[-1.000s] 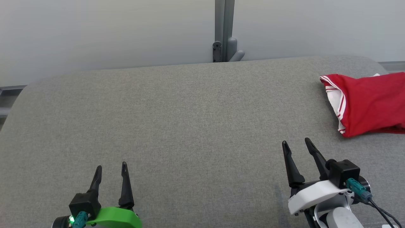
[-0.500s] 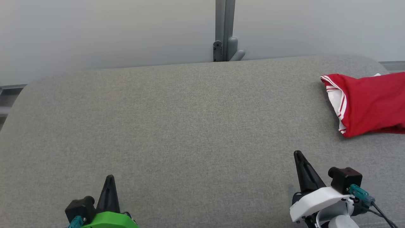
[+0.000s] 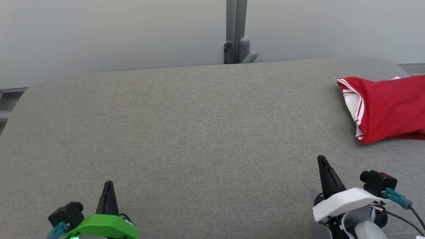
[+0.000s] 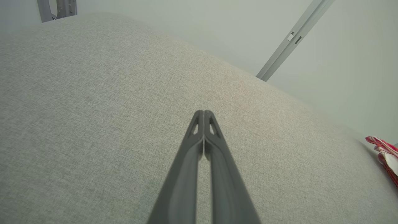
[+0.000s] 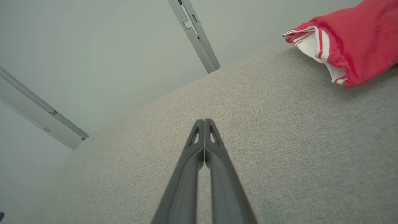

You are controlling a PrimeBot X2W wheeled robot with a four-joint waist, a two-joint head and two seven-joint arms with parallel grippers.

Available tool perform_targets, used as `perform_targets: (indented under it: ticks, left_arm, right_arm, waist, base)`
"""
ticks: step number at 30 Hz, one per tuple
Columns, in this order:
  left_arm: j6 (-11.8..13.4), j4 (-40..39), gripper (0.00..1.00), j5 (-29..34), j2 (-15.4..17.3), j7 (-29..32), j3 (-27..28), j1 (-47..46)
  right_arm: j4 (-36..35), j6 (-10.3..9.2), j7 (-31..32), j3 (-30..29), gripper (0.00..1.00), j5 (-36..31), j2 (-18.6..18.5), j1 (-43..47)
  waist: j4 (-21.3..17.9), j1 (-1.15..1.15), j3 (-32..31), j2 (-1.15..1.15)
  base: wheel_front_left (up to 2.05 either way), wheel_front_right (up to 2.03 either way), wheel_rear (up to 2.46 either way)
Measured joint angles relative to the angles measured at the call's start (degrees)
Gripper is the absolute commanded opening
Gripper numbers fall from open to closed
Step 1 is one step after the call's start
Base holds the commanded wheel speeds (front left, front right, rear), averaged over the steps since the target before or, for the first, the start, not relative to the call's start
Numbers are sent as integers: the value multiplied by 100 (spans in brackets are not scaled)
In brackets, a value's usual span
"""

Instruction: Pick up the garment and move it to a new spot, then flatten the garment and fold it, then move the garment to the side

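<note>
The garment [image 3: 388, 108] is red with white, red-striped trim and lies folded at the right edge of the grey padded table [image 3: 186, 132]; it also appears in the right wrist view [image 5: 351, 43] and as a sliver in the left wrist view [image 4: 385, 155]. My left gripper [image 3: 108, 184] sits low at the bottom left, shut with nothing between its fingers [image 4: 203, 113]. At the bottom right my right gripper [image 3: 321, 158] is shut and empty too [image 5: 204, 121], well short of the garment.
Behind the table runs a pale wall with a grey upright post and bracket [image 3: 235, 33]. The table's rounded far corners fall away at left and right. Cables [image 3: 406, 212] trail from my right wrist.
Both grippers have gone from open to shut on nothing. Both have drawn back toward the bottom of the head view; the right one has also drifted right.
</note>
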Motion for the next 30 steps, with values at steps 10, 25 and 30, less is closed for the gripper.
perform_targets:
  ticks: [10, 25, 30]
  left_arm:
    - [-118, 2, 0, -815, -1, 219, 154, -131]
    - [-256, 10, 0, -1904, -2, 532, 355, -348]
    - [-304, 12, 0, -2239, -2, 624, 414, -383]
  right_arm:
    - [42, 0, 199, -126, 0, 881, -21, -107]
    - [98, -1, 461, -304, 0, 2049, -34, -228]
    - [113, -1, 552, -363, 0, 2395, -40, -265]
  waist:
    - [3, 0, 13, 0]
    - [8, 0, 33, 0]
    - [10, 0, 40, 0]
  base:
    - [0, 0, 0]
    - [0, 0, 0]
    - [0, 0, 0]
